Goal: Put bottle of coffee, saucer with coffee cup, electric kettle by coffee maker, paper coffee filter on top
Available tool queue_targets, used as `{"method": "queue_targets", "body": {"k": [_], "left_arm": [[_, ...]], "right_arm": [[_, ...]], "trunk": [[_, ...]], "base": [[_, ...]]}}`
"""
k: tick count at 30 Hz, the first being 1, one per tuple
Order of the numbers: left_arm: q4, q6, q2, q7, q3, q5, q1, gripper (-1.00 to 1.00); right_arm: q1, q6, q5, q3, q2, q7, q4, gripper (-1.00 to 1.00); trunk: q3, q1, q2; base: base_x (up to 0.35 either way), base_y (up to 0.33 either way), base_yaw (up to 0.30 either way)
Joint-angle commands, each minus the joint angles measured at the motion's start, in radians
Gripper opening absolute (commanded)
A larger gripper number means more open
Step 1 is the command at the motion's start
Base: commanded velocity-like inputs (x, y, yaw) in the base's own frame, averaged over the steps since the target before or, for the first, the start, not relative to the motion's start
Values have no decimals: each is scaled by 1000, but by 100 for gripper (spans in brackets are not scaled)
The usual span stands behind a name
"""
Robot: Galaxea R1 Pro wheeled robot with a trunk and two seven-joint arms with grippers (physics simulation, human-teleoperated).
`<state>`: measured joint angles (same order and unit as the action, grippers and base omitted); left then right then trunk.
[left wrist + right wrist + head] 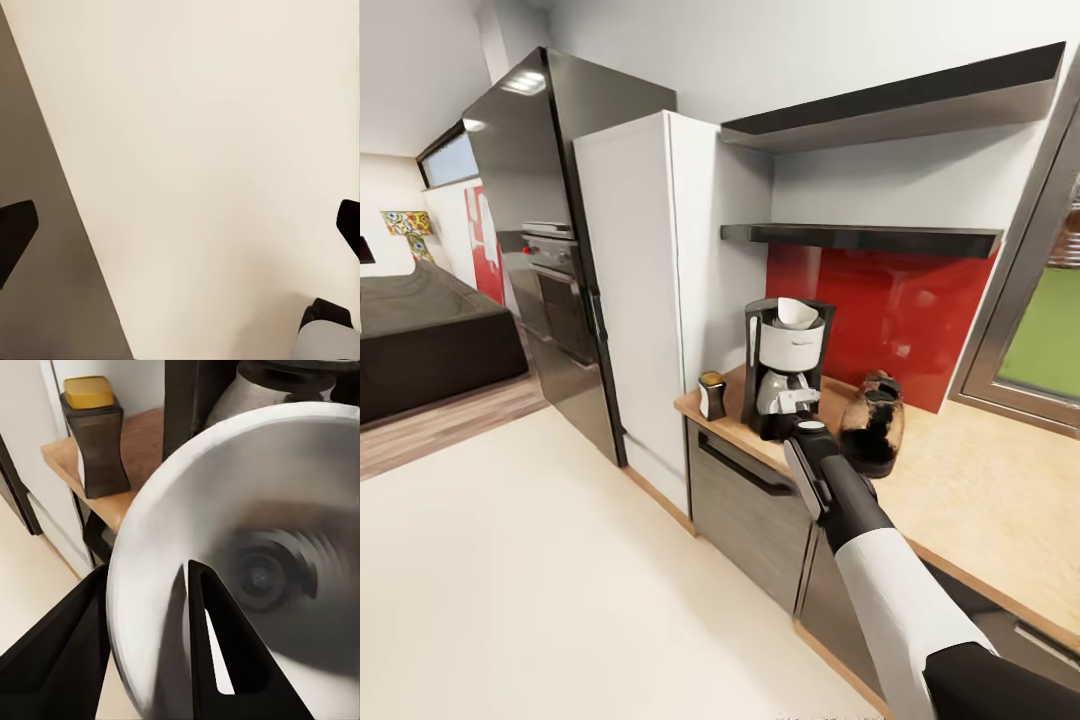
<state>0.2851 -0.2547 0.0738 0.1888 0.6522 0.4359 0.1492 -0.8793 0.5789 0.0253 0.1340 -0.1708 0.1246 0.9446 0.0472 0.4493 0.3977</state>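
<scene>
Nearest to you: your right gripper (146,649), fingers pinched on the rim of the saucer (247,547), one finger (64,652) outside the white disc and one (217,652) across its face. In the head view the saucer (811,426) shows as a small white edge at the end of your right arm (880,560), held in front of the coffee maker.

Left to right along the kitchen countertop (980,490):
- Bottle of coffee (711,396), upright at the counter's left end, just beside the coffee maker; its yellow-gold cap is plain in the right wrist view (95,435).
- Coffee maker (787,366), upright, with the paper coffee filter (797,313) sitting in its top.
- Electric kettle (872,423), upright just beside the coffee maker on the other side.

Above: the kitchen shelf (860,238), over the red backsplash (890,310).

Your left gripper (180,229) hangs over the pale floor (210,135), its fingertips spread wide apart and holding nothing.
</scene>
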Motion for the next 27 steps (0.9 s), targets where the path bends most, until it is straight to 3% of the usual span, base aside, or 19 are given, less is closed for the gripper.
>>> {"method": "queue_targets", "body": {"k": [1,21,27], "left_arm": [[-1,-5,0,3,6,11,1,100],[-1,-5,0,3,6,11,1,100],[-1,-5,-1,3,3,11,2,100]], "right_arm": [[-1,6,2,2,0,3,0,-100],[-1,9,5,3,0,3,-27,-100],[-1,8,5,19,-1,3,-95,-100]], "trunk": [[2,1,2],[2,1,2],[2,1,2]], "base": [[0,0,-267],[0,0,-266],[0,0,-71]]}}
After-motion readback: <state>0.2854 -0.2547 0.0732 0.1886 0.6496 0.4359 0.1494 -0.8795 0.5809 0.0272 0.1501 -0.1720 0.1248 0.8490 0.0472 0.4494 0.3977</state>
